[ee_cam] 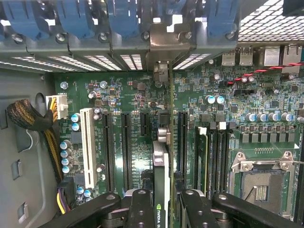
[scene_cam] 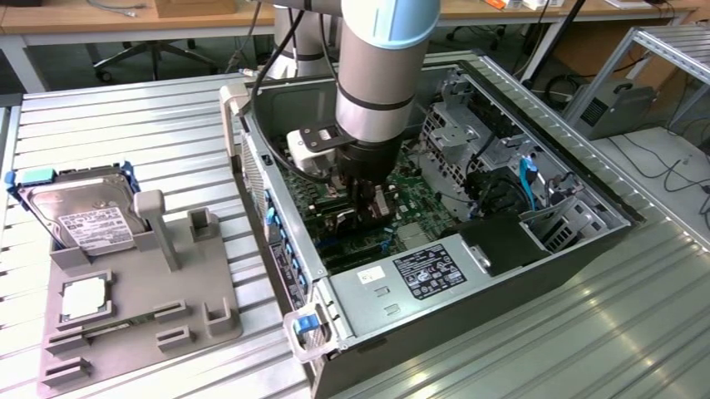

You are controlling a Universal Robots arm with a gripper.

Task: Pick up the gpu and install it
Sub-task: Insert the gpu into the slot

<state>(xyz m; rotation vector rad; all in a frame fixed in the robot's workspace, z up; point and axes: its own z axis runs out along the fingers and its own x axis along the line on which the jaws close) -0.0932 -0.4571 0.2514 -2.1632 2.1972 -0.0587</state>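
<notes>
Your gripper is clenched on the gpu, holding it edge-on between the two fingers. The card hangs inside the open computer case, low over the motherboard, with its lower edge near a row of black expansion slots. Its metal bracket end points toward the rear slot covers with blue latches. Whether the edge connector is already in a slot, you cannot tell: the card's body hides the contact line.

Risks, as judged from here:
- If the card sits slightly off the slot line, downward force would land on the slot wall or the board and could bend the connector.
- The bracket may catch on the rear frame if the card is tilted lengthwise.
- Small capacitors stand close to one side of the card; sideways drift could knock them.
- A thin card held edge-on could pivot in the grip under load.

Surroundings: a white slot and a braided cable bundle lie well apart from the card. The empty CPU socket sits on the other side. In the exterior view, the power supply borders the work area, and the grey parts tray outside the case carries the hard drive and a square chip.
</notes>
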